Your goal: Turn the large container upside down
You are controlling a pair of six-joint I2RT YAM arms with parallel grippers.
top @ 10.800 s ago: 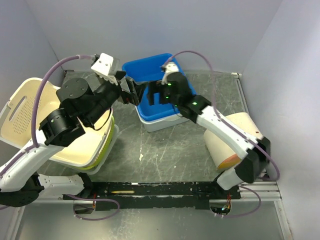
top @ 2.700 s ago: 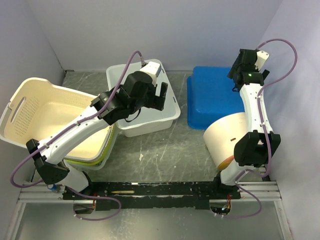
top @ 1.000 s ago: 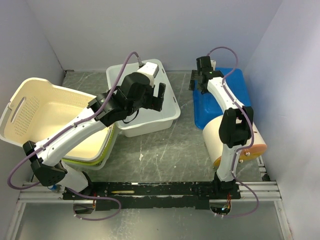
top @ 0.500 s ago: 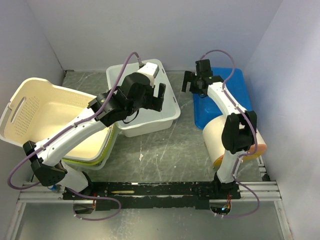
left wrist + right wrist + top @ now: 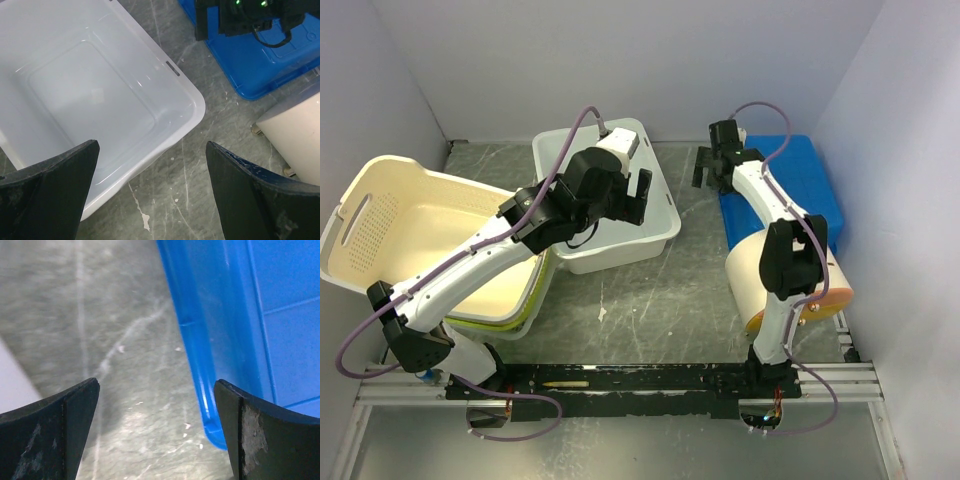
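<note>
The large container (image 5: pixel 415 225) is the white tub in the middle. Left of it is a cream basket with perforated walls and a cut-out handle. It lies tilted at the far left of the top view, opening up, resting on a green-rimmed tub (image 5: pixel 525 305). It is out of view in both wrist views. My left gripper (image 5: pixel 636 196) is open and empty above the near right corner of the white tub (image 5: pixel 620 235), well right of the basket. In its wrist view the left gripper (image 5: pixel 152 195) frames that tub's corner (image 5: pixel 90 95). My right gripper (image 5: pixel 705 170) is open and empty beside the blue tub's left edge (image 5: pixel 200 355).
The blue tub (image 5: pixel 790 190) lies upside down at the back right, against the wall. A cream cylinder (image 5: pixel 775 275) lies on its side at the right, near the right arm's base. Grey walls close in the table on three sides.
The blue tub has slid right toward the wall. My right gripper came off it and now hangs over the table at its left edge. The left arm has come lower.
</note>
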